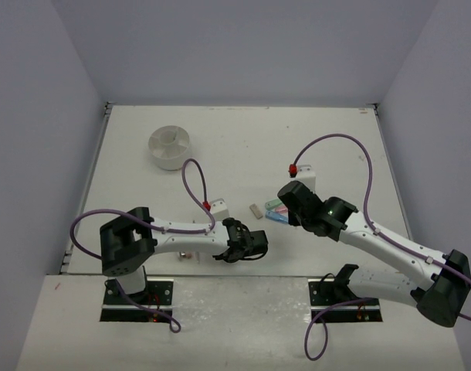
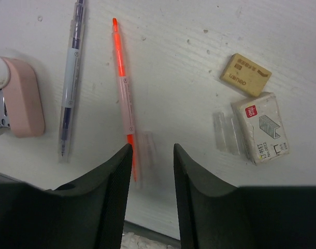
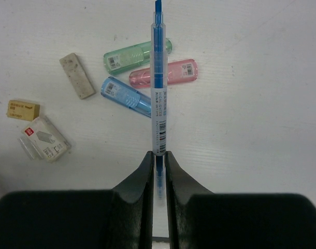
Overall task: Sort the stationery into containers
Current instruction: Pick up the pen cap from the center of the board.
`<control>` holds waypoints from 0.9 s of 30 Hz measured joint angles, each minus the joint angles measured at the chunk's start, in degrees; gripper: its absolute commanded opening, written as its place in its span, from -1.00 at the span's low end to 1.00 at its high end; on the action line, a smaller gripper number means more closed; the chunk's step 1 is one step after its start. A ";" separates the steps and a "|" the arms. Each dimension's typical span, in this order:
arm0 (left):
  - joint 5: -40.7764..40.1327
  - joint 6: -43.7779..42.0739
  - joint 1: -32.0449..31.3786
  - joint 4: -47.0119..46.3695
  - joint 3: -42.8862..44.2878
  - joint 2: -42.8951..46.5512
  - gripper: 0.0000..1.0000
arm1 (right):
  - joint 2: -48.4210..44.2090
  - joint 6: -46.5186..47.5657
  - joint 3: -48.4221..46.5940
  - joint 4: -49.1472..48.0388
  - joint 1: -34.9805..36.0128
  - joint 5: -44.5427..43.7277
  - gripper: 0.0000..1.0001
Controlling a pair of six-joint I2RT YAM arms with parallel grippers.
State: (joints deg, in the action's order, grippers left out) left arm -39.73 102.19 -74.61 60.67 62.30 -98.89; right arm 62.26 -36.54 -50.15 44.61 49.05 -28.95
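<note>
Stationery lies scattered on the near half of the white table [image 1: 313, 147], and one piece is in a grip. A blue pen [image 3: 158, 93] is clamped at its lower end between the jaws of the right gripper [image 3: 158, 155] and points straight out from them. In the right wrist view it crosses in front of three capsule-shaped pieces lying close together: a green capsule [image 3: 137, 56], a pink capsule [image 3: 164, 74] and a blue capsule [image 3: 126, 96]. A grey eraser [image 3: 77, 75] lies just left of them. Further left are a tan eraser [image 3: 23, 110] and, just beside it, a small box of staples [image 3: 44, 137].

Under the other arm, an orange pen [image 2: 124, 98] lies flat on the table. Its near end runs down along the inner edge of one finger of the left gripper [image 2: 152, 150]. That gripper's jaws stand apart with bare table between them and hold nothing. A grey pen [image 2: 71, 78] with dark ends lies roughly parallel to the orange one, on its left. Beyond it, at the frame edge, is a pink stapler [image 2: 24, 98].

The round white dish [image 1: 169, 147], split by inner dividers, sits toward the far left of the table, well apart from both grippers and from all the loose pieces. Whether anything lies in its compartments cannot be told.
</note>
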 measured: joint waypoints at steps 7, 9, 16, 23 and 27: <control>0.71 -0.70 -0.01 -2.60 -0.39 0.00 -0.33 | 0.04 0.13 0.00 -0.03 -0.10 0.03 -1.00; 0.80 -0.83 0.00 -3.18 -0.55 0.00 -0.34 | 0.04 0.13 0.00 -0.03 -0.10 0.04 -1.00; 1.35 -0.81 0.02 -4.30 -1.83 -0.06 -0.38 | 0.04 0.20 0.00 -0.06 -0.12 0.11 -1.00; 1.82 -0.81 0.03 -4.78 -2.79 -0.15 -0.39 | 0.27 0.42 0.00 -0.15 -0.12 0.13 -1.00; 1.92 -0.86 0.10 -5.52 -3.66 -0.15 -0.40 | 0.39 0.56 0.02 -0.32 -0.12 0.17 -1.00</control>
State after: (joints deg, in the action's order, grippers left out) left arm -37.82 101.33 -74.51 55.15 58.63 -99.04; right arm 62.65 -35.97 -50.13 44.30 48.93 -28.78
